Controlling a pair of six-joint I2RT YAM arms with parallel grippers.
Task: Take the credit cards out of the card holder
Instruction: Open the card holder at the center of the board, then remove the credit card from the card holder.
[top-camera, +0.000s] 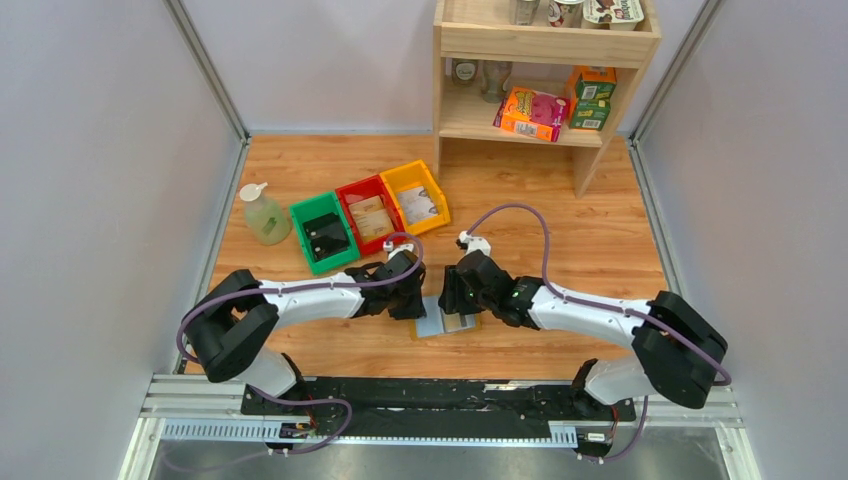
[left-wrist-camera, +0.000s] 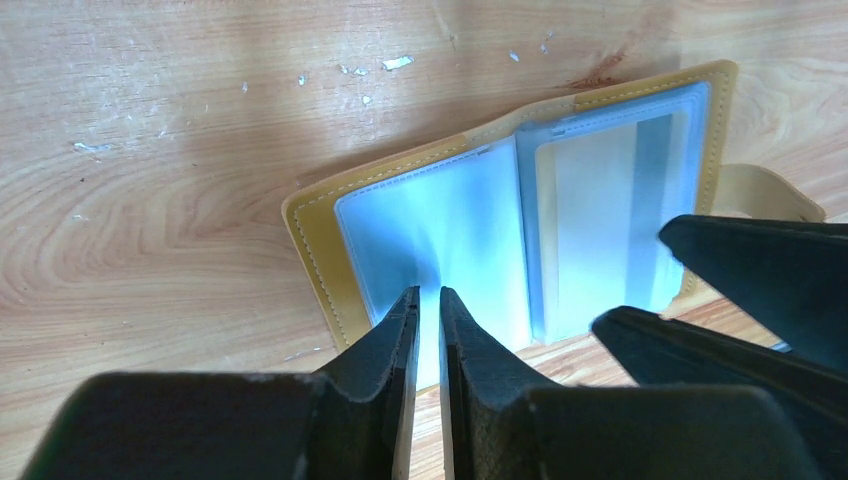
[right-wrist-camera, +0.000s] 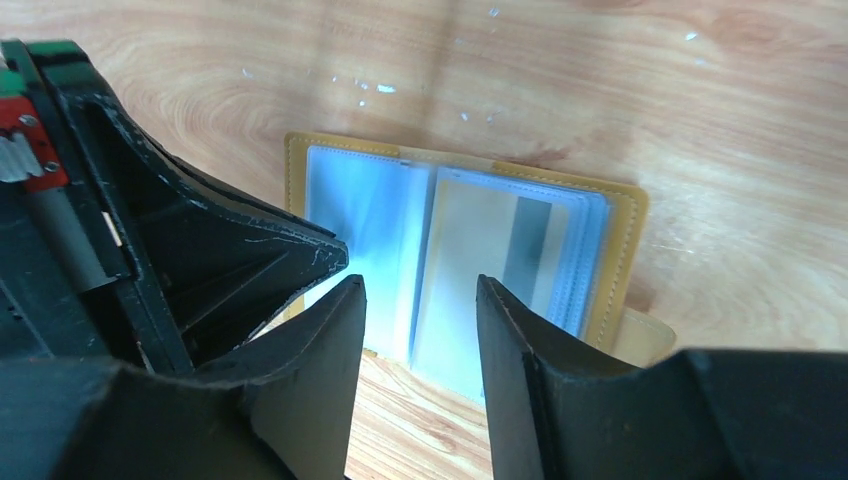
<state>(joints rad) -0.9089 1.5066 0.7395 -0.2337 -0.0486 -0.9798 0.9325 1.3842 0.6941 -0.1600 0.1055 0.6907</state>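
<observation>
Left gripper (left-wrist-camera: 428, 295) near-shut at card holder (left-wrist-camera: 318, 250) sleeve, hold unclear — likely steadying it; my right gripper (right-wrist-camera: 420, 290) gapes over striped credit card (right-wrist-camera: 480, 250).

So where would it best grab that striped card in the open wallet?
Probably by its near edge, coming in low from the robot's side. The striped card lies flat inside a clear sleeve of the open card holder, so only an edge can be pinched, and that end lines up between the right gripper's open fingers. Where the sleeve opens is unclear.
</observation>
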